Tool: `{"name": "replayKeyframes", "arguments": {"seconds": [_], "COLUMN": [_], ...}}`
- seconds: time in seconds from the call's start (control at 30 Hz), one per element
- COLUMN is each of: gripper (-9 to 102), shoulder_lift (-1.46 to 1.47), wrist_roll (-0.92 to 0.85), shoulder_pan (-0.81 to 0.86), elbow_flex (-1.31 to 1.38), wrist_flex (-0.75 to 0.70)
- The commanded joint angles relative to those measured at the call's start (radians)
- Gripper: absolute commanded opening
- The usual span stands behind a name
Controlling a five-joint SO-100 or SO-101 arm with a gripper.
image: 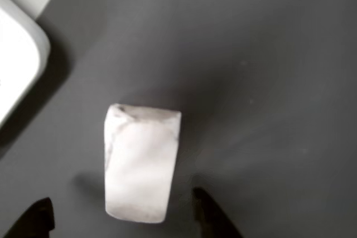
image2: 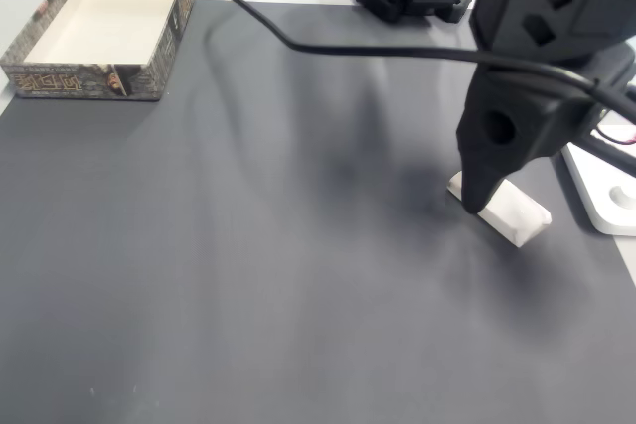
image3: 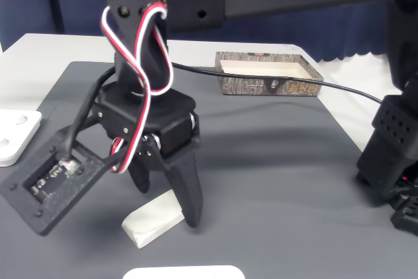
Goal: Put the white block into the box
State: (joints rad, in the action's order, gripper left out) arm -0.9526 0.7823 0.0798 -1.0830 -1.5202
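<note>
The white block (image: 141,163) lies on the dark grey mat, a small elongated piece with grey smudges. My gripper (image: 120,200) is open and low over it, one black fingertip (image: 39,213) on each side with a gap to the block. In a fixed view the block (image2: 512,213) sits at the mat's right side, partly under the gripper (image2: 477,198). In the other fixed view the gripper (image3: 166,204) straddles the block (image3: 151,222). The box (image2: 99,32), with dark patterned walls and a beige inside, stands open at the far left corner, seen again as the box (image3: 269,75) behind the arm.
A white rounded panel (image2: 611,196) with round recesses lies just right of the block and shows as the panel (image: 17,65) and panel (image3: 13,136) too. A black cable (image2: 328,47) crosses the mat. The arm's base (image3: 392,161) stands at the right.
</note>
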Motion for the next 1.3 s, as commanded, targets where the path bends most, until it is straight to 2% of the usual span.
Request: {"name": "replayKeyframes", "arguments": {"seconds": [0.0, 1.27], "gripper": [35, 33], "shoulder_lift": [-0.012, 0.063], "wrist_roll": [0.006, -0.002], "shoulder_pan": [-0.011, -0.032], "elbow_flex": [0.052, 0.124], "wrist_flex": [0.003, -0.043]}}
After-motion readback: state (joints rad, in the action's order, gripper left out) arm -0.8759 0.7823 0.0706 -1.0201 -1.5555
